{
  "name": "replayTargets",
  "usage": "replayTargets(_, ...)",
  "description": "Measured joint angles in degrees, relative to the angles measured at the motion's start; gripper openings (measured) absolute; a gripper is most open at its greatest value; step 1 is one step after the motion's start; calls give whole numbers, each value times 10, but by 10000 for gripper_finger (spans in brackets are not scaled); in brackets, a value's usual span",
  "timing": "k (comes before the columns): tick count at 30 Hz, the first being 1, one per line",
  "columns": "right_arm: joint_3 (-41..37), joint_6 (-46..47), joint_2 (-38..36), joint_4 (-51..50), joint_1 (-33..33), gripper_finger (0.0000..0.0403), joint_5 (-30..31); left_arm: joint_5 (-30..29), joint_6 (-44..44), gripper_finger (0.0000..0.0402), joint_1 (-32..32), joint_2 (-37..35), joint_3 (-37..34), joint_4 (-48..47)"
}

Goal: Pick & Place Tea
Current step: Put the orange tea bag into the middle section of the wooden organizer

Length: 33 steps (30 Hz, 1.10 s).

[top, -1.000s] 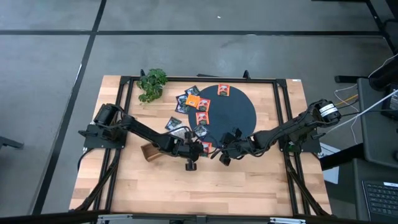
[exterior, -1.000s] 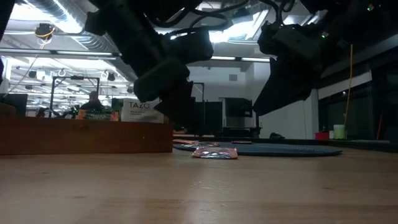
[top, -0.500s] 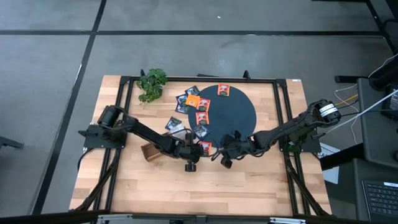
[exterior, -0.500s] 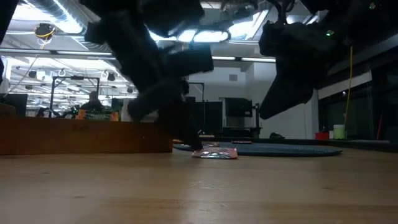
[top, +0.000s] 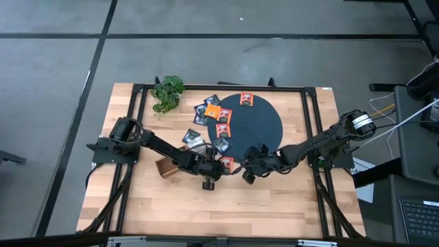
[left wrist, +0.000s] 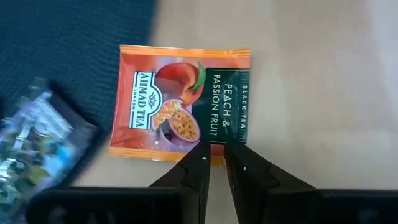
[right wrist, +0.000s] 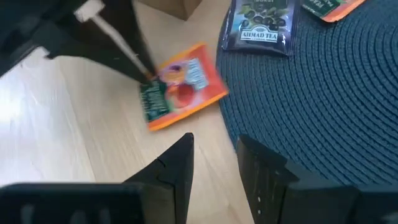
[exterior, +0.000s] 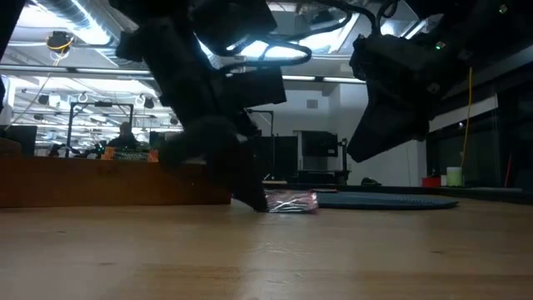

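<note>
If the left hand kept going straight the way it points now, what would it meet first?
The orange peach and passion fruit tea sachet on the wooden table. The left hand has its narrowly parted fingertips already at the sachet's near edge, not gripping it yet, and contact is hard to confirm.

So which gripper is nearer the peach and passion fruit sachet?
Left. The left gripper has its fingertips at the edge of the peach sachet, not pinching it yet; the right gripper hovers short of it, beside the dark mat.
</note>
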Motion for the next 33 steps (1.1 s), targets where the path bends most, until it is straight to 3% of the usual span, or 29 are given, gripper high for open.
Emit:
replayTargets(9, 0, 41, 14, 26, -2, 124, -39, 0, 28, 51, -25, -1, 1, -33)
replayTargets(15, 0, 53, 90, 154, -7, 124, -122, -6, 61, 51, -48, -1, 0, -42)
replayTargets(20, 0, 64, 141, 204, -10, 127, -136, -10, 76, 51, -66, -1, 0, -47)
replayTargets(33, 2, 85, 172, 280, -28, 222, -157, -33, 82, 21, -81, -1, -2, -41)
